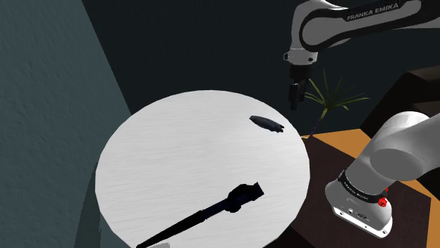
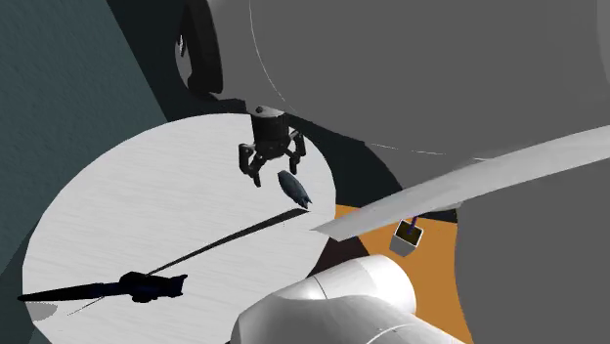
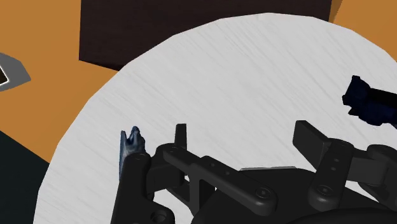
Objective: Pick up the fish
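**Entry: one fish, lying on the round table, not gripped**

Listed across the shoulder view, left to right.

1. Round white table (image 1: pixel 176 151). It carried the black shadow (image 1: pixel 243 194) of my arm toward its seven o'clock edge.
2. Fish (image 1: pixel 266 122): small, dark and slender. It lay flat on the table top near the two o'clock rim.
3. My gripper (image 1: pixel 296 97). It hung between one and two o'clock of the fish, above it and clear of it.
4. Spiky green plant (image 1: pixel 333 97), just beyond the gripper at three o'clock.

In the second exterior view, the fish (image 2: pixel 293 188) sat at about five o'clock of my gripper (image 2: pixel 275 174). My jaws were spread wide with nothing between them.

In the wrist view, the fish (image 3: pixel 130 146) lay outside one finger of my gripper (image 3: pixel 245 137), not in the gap.
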Robot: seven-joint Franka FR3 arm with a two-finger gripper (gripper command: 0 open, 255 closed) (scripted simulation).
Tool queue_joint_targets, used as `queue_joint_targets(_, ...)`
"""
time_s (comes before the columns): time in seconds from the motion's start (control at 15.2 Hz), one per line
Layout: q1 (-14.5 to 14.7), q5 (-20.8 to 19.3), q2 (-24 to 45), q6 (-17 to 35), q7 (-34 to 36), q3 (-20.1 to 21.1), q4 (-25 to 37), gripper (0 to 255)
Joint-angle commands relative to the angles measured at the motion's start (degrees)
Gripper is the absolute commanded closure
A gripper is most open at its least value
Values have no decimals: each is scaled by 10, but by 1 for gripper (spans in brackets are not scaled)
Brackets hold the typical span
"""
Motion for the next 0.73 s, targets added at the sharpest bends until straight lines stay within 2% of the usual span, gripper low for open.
queue_joint_targets(0.0, -4, -5, 39, 45, -18, -12, -4, 0)
queue_joint_targets(0.66, -12, 10, 256, 224, -103, -56, 40, 0)
